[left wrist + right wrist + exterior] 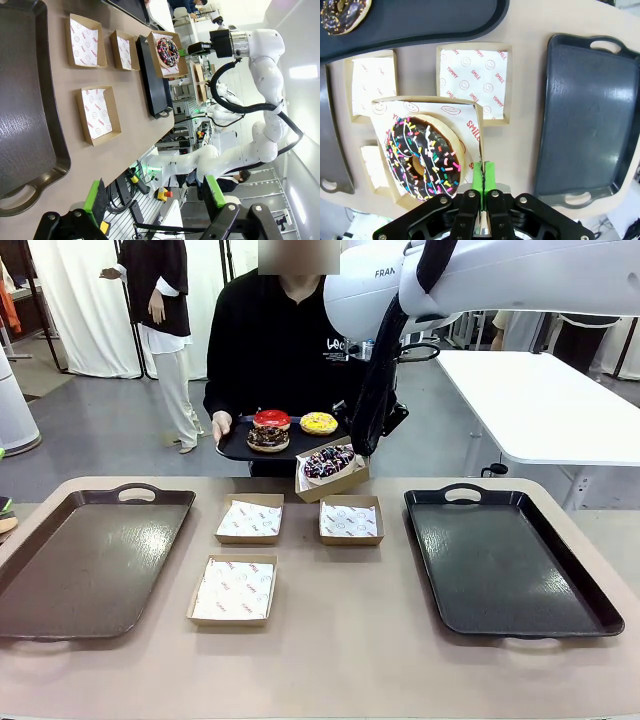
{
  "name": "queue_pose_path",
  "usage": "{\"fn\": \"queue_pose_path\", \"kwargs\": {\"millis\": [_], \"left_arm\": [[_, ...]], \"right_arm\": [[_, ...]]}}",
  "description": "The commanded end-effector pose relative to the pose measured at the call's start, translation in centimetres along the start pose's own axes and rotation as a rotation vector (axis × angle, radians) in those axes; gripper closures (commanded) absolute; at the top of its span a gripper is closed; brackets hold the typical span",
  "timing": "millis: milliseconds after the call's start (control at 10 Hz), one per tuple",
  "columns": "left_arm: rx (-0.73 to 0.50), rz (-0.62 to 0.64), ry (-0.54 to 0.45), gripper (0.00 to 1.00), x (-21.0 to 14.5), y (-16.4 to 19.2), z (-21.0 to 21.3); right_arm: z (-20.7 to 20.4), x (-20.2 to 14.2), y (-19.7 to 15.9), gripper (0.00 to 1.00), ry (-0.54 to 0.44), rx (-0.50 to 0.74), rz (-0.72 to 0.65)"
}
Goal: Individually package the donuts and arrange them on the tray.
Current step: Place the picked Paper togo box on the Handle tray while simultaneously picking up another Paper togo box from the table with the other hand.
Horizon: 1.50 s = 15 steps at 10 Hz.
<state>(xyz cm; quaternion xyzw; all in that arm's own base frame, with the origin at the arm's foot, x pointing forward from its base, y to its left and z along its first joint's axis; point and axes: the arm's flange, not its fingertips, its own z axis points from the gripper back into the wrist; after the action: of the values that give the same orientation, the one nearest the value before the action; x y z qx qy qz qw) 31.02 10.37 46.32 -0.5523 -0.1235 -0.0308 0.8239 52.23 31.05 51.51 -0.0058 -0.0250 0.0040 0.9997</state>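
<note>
While the right gripper [482, 172] is pinching one side wall of a paper-lined box [335, 483], jaws closed right down on the cardboard, it is carrying that box in the air over the table's far edge, near the middle. The sprinkled dark donut [422, 157] is sitting inside the box (which is tilting in the front view, likely because the grip is on one wall only). The person's hand [221, 426] is holding a serving tray [235, 448] just beyond the far edge, presenting the red donut [271, 419], yellow donut [319, 423] and chocolate donut [268, 438]. Three empty boxes [250, 518] are waiting mid-table, probably one per remaining donut. The right tray [505, 560] is lying bare along the right edge and is probably the drop target, being on the carrying arm's side. The left gripper [154, 195] is hanging wide open off the near edge, gripping nothing.
</note>
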Motion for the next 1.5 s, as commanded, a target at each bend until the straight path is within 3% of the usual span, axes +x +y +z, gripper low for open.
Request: {"fn": "queue_pose_path", "kwargs": {"millis": [0,300,400,700,1100,1400], "left_arm": [[-0.026,-0.016,-0.015,0.00,0.0,0.0,0.0],[-0.026,-0.016,-0.015,0.00,0.0,0.0,0.0],[0.000,0.000,0.000,0.00,0.0,0.0,0.0],[0.129,-0.116,0.139,0.00,0.9,-5.9,-1.1],[0.430,-0.198,0.357,0.00,3.4,-13.3,-8.1],[0.643,-0.262,0.493,0.00,4.1,-16.5,-14.2]], "right_arm": [[0.1,0.0,-0.1,1.00,0.004,0.008,-0.004],[0.0,0.0,0.0,0.99,0.000,0.000,0.000],[-0.1,-0.3,-0.7,0.99,0.017,0.029,0.058],[1.8,-5.2,-6.6,0.99,0.040,0.023,0.130],[1.3,-13.3,-15.1,0.99,0.016,0.026,0.045],[-1.4,-15.2,-20.5,0.99,-0.057,0.057,-0.005]]}}
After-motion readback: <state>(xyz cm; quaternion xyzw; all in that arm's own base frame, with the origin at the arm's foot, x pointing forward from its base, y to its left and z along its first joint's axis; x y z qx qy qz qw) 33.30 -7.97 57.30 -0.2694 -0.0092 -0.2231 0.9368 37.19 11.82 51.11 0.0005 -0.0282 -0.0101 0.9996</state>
